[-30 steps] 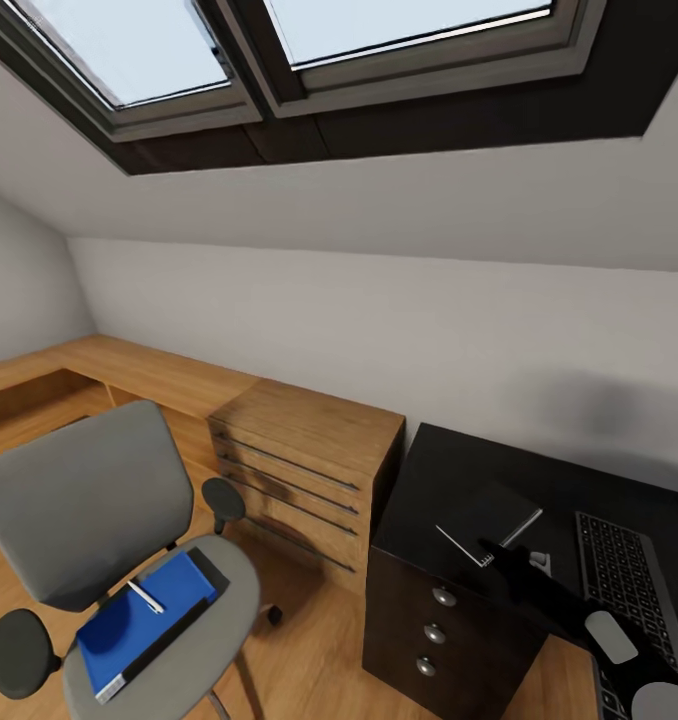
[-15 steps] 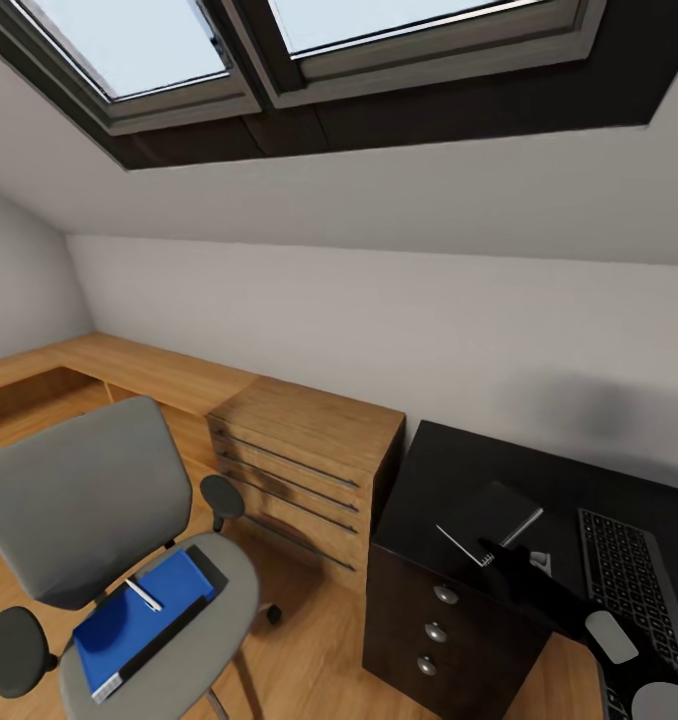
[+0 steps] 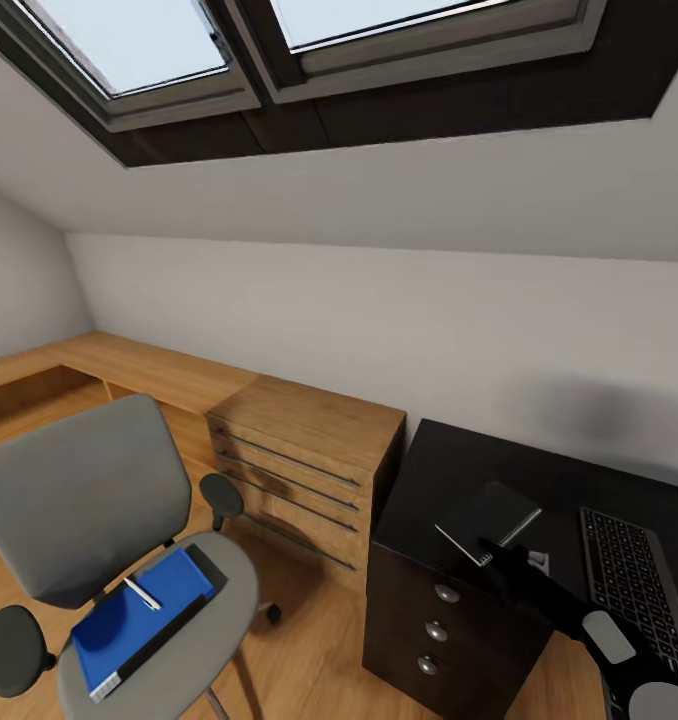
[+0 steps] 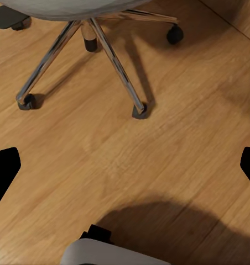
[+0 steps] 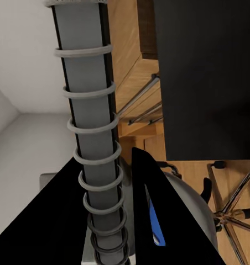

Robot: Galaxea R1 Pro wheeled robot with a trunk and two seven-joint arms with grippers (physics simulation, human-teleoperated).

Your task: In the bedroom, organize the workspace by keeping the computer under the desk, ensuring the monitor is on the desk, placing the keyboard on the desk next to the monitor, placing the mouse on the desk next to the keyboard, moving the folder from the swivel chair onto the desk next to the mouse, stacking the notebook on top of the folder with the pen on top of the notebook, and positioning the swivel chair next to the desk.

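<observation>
The grey swivel chair (image 3: 79, 500) stands at the left on the wood floor. The blue folder (image 3: 139, 620) lies on its seat, with a white pen (image 3: 145, 595) on top. In the air above the left end of the black desk (image 3: 449, 470), my right gripper (image 3: 501, 553) is shut on the spiral edge of the dark notebook (image 3: 489, 518). In the right wrist view that spiral spine (image 5: 92, 127) runs between the gripper (image 5: 105, 160) fingers. The keyboard (image 3: 631, 590) lies to the right. My left gripper (image 4: 125, 171) hangs open over the floor by the chair's chrome base (image 4: 103, 49). The monitor and computer are out of view. I cannot tell whether the mouse shows.
A low oak chest (image 3: 309, 470) with bar handles stands between chair and desk. An oak bench (image 3: 129, 370) runs along the wall to the left. The desk's drawer unit (image 3: 434, 630) has round silver knobs. Sloped skylights (image 3: 279, 50) hang overhead.
The whole view has shifted slightly. My right gripper stays shut on the notebook at the same spot above the desk. Chair, folder and pen have not moved.
</observation>
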